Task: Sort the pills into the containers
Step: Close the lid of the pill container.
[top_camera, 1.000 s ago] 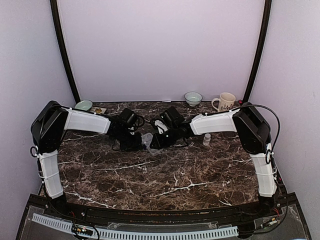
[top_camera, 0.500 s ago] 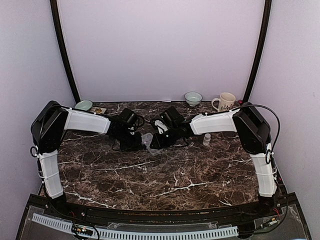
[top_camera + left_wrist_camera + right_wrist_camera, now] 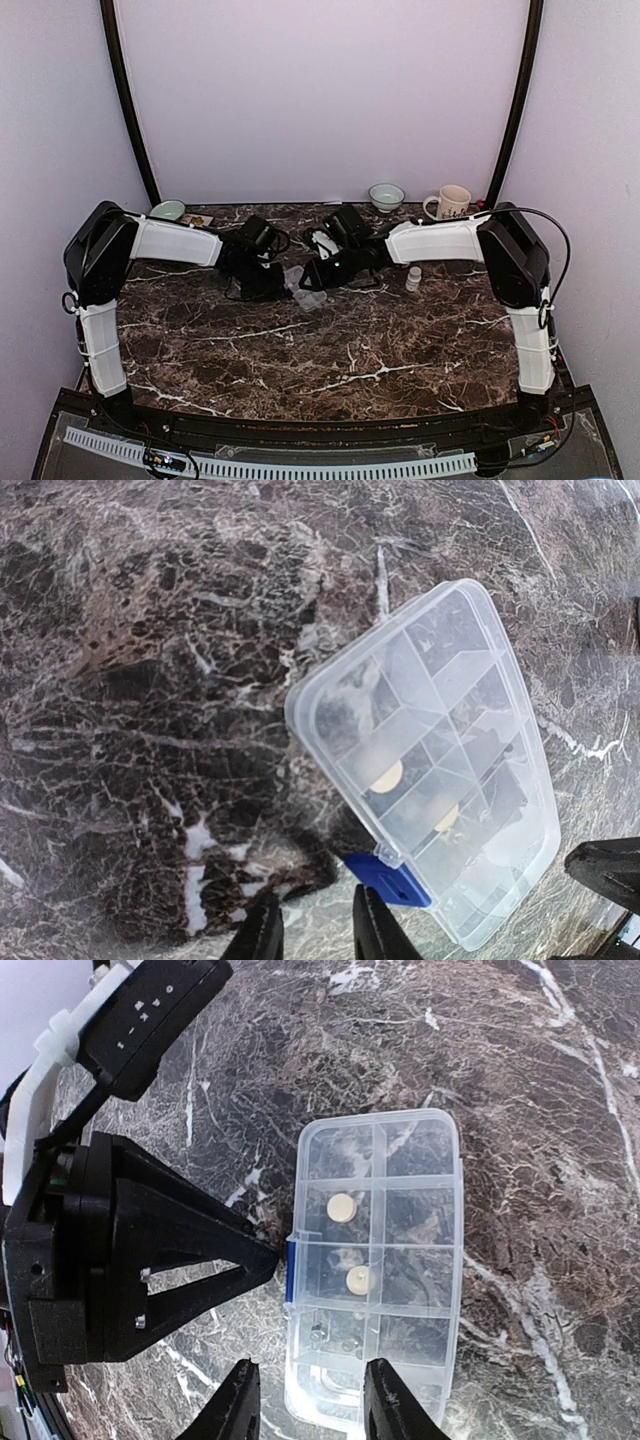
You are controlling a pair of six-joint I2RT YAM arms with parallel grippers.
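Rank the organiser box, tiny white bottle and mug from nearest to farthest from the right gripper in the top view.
1. organiser box, mid-table, right by the right gripper.
2. tiny white bottle, off to the right, beside the forearm.
3. mug, back right corner.

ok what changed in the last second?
Right gripper lifted slightly, still over the organiser box, jaws now open; its elbow swung outward. Left gripper stayed at the box's blue latch; box, white bottle and mug unmoved.
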